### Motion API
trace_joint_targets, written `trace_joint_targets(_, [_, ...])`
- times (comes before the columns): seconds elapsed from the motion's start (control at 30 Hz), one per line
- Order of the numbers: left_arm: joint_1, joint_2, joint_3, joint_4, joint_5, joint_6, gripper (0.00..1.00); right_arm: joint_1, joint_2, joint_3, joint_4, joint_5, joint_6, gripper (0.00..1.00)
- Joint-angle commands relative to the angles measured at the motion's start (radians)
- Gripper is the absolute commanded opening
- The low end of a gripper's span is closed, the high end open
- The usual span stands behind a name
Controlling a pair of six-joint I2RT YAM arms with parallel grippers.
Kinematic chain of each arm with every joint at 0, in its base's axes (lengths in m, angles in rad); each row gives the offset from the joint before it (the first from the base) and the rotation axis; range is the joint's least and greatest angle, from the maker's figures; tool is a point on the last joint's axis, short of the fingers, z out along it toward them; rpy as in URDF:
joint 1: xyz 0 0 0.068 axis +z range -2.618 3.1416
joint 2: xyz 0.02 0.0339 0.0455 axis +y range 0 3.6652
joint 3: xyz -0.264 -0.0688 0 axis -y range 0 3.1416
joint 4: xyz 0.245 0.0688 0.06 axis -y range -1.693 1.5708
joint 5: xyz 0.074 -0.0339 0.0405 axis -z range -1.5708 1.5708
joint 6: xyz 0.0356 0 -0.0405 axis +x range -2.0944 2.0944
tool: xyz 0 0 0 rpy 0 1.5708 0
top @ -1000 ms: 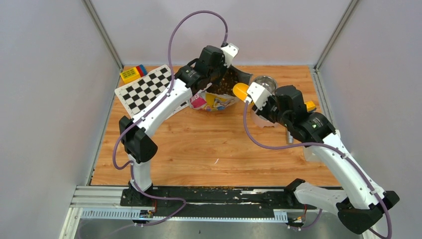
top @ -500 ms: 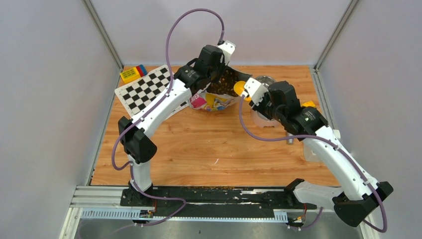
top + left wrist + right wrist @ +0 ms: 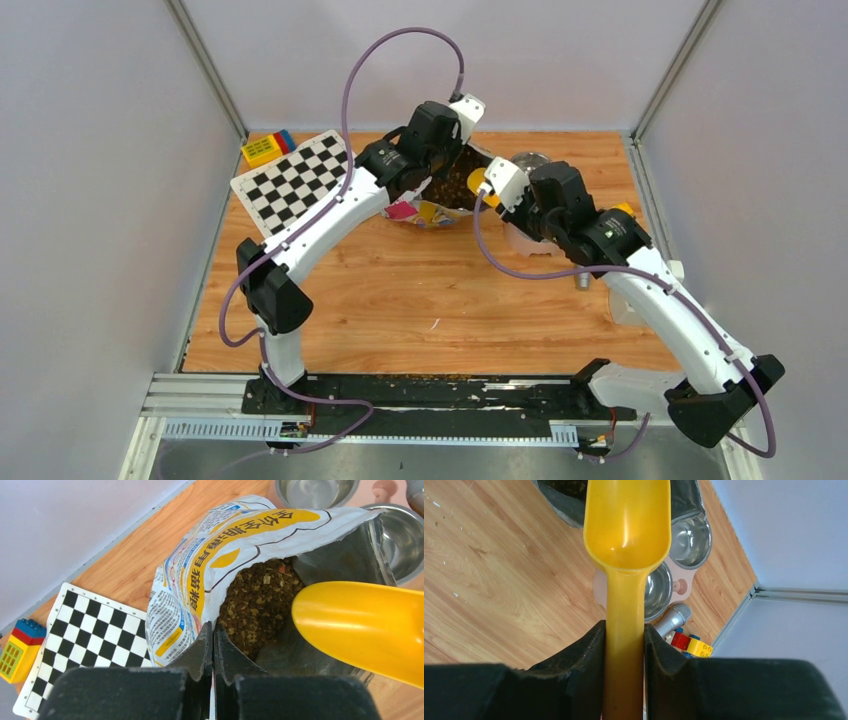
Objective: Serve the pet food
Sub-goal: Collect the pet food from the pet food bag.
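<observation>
Over the bag (image 3: 428, 213) my left arm (image 3: 330, 212) blocks most of it from above; inside the bag, my scoop (image 3: 360, 625) covers some pet food (image 3: 257, 605), handle running off-frame; behind the bag, a bowl (image 3: 317, 490) sits cropped

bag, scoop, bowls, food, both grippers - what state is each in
left gripper: shut on the bag rim
right gripper: shut on the scoop handle
bag: open
pet food: inside the bag
scoop: empty, at the bag's mouth
bowls: empty
</observation>
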Motion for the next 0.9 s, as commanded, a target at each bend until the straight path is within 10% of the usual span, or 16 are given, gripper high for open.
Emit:
trace_joint_targets(0.0, [-0.023,-0.081,-0.012,0.011,0.045,-0.009,0.00,0.026,-0.012,-0.028,-0.011,0.047,0.002,0.00])
trace_joint_targets(0.87, [-0.122,-0.093,-0.086,0.012,-0.006,-0.014,0.00,0.147,0.040,-0.132,-0.059,0.218,-0.067,0.00])
